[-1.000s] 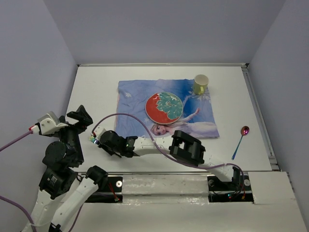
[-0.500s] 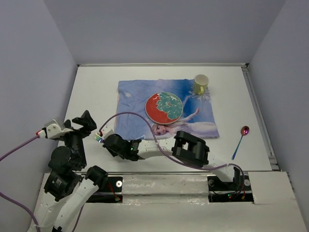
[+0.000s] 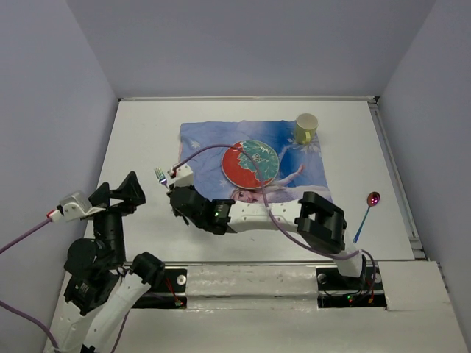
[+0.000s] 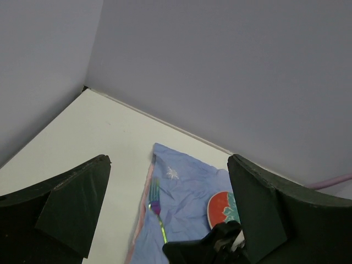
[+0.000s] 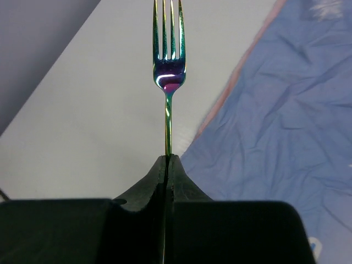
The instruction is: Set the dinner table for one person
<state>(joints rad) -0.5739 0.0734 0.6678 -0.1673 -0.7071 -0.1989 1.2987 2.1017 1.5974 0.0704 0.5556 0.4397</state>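
Bg: plain grey-lilac walls [image 3: 243,44]

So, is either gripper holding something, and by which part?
The right gripper holds the fork by its handle; the left gripper is open and empty.

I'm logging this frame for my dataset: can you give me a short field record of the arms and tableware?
right gripper: shut on fork, near left edge of mat
left gripper: open, empty
plate: on mat
cup: mat's far right corner
spoon: on dinner table, right of mat
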